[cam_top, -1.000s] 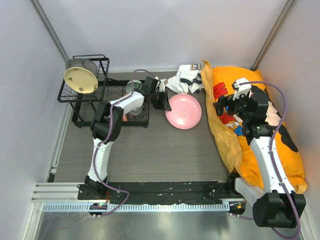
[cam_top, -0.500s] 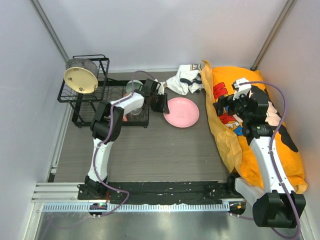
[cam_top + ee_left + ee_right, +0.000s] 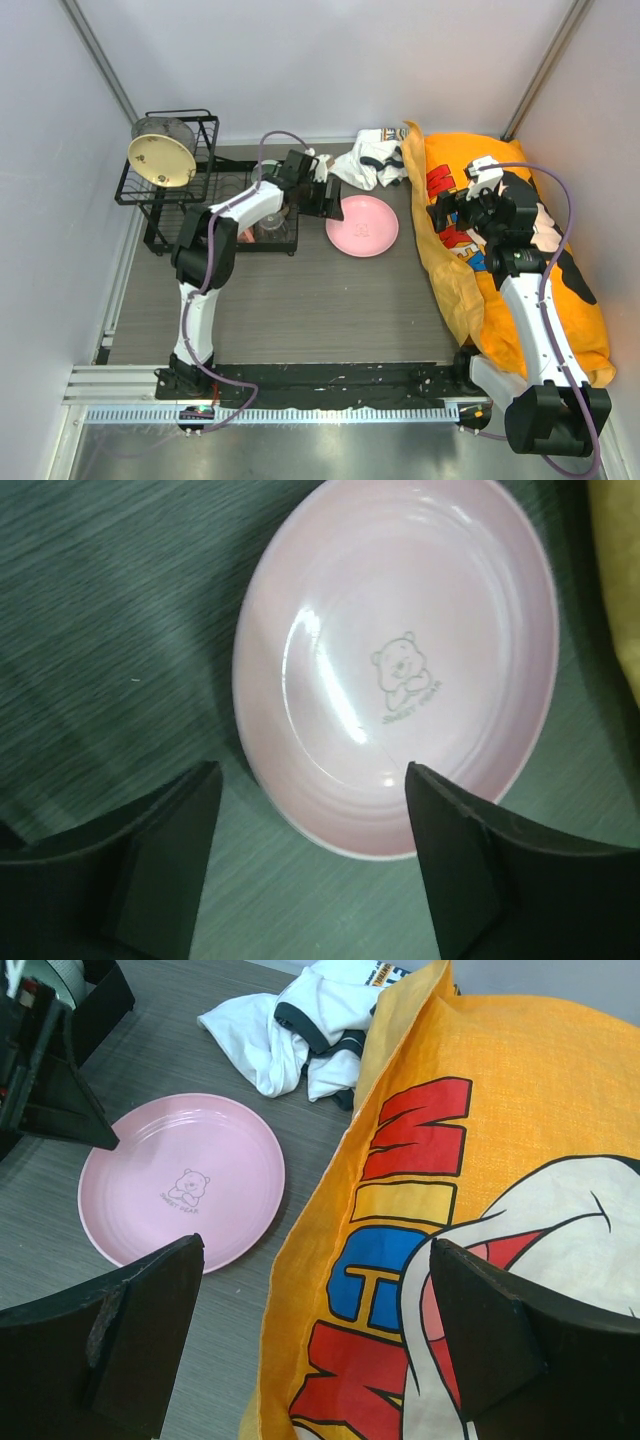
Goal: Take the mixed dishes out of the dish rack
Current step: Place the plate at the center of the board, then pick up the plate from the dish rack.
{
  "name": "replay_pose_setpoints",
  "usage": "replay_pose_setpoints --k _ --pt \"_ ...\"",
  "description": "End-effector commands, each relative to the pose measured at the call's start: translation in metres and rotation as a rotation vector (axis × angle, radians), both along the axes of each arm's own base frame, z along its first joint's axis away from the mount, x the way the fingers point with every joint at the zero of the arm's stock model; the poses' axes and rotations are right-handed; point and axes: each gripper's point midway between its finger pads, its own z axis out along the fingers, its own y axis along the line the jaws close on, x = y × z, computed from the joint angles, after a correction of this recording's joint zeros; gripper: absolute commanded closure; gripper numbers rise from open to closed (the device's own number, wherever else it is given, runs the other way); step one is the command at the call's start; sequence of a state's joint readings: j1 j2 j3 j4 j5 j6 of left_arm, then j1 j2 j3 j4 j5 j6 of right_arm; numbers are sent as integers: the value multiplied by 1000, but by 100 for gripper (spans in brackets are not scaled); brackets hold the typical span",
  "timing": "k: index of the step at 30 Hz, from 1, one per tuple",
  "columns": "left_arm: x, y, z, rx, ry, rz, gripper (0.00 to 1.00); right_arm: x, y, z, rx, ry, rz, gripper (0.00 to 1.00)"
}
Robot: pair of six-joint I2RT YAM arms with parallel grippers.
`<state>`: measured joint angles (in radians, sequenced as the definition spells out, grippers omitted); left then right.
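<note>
Fingers (image 3: 160,850) of my left gripper (image 3: 328,200) stand apart, holding nothing, straddling the rim of the pink plate (image 3: 362,225). My right gripper (image 3: 445,212) gapes wide, empty too. One yellow printed bag (image 3: 520,270) lies under my raised right arm. One black dish rack (image 3: 190,215) stands far left. One plate lies flat on the table (image 3: 300,300) between rack and bag. One white cloth (image 3: 372,160) lies behind it. One tan dish (image 3: 160,160) leans in the rack's upper basket. My left arm reaches forward past the rack, wrist turned right.

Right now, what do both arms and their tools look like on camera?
Both the left arm and right arm have white links, black joints and a looping purple cable. The left tool and right tool each have two matte black wedge-shaped fingers.
</note>
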<state>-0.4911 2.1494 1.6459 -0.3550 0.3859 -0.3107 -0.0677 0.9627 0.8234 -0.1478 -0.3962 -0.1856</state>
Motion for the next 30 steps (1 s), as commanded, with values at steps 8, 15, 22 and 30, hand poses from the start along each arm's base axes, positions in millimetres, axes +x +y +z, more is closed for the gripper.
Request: replay_pose_setpoints --k 8,15,22,30 --pt "5 22 150 20 -341 -7 0 1 2 14 -6 -51 20 0" --pt "-1 58 228 181 -567 -73 0 -1 4 17 -3 -57 30 0" --pt "-12 125 328 444 -887 -17 0 -3 7 20 5 -64 47 0" --pt "-54 199 395 643 -1061 -18 0 -5 11 20 17 -55 69 0"
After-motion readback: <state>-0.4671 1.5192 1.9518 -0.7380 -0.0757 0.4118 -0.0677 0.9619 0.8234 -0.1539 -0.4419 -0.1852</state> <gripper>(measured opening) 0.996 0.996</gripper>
